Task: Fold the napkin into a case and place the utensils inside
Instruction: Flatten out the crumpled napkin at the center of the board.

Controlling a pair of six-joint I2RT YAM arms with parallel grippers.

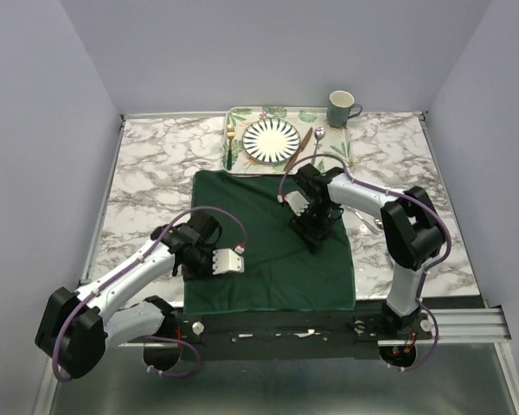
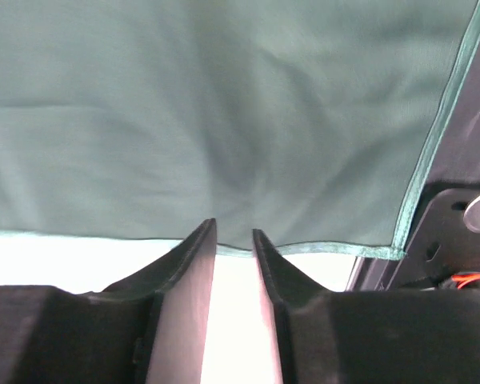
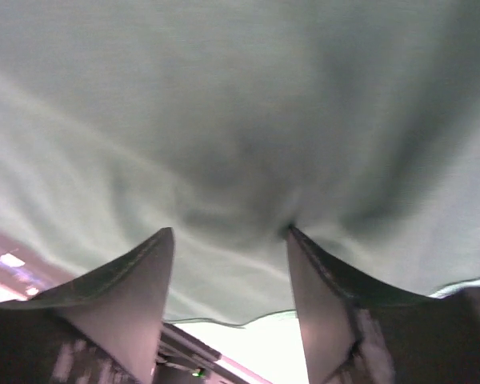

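Observation:
The napkin (image 1: 272, 251) is a dark green cloth spread flat as one sheet on the marble table; no folded case is in view. My left gripper (image 1: 203, 261) is low at the napkin's left edge. In the left wrist view this gripper (image 2: 234, 228) has a narrow gap between its jaws, and its tips touch the napkin's (image 2: 224, 104) hem. My right gripper (image 1: 316, 235) stands open on the cloth's right half; in its wrist view the wide-spread gripper (image 3: 228, 232) presses into the wrinkled napkin (image 3: 240, 104). Some utensils lie on the tray: gold fork (image 1: 230, 138), brown knife (image 1: 296, 151), silver spoon (image 1: 317, 140).
A leaf-patterned tray (image 1: 240, 115) at the back holds a striped plate (image 1: 272, 140). A green mug (image 1: 341, 108) stands at its right end. Bare marble (image 1: 147, 173) lies to the left of the napkin. The arms' black base rail (image 1: 329, 324) runs along the near edge.

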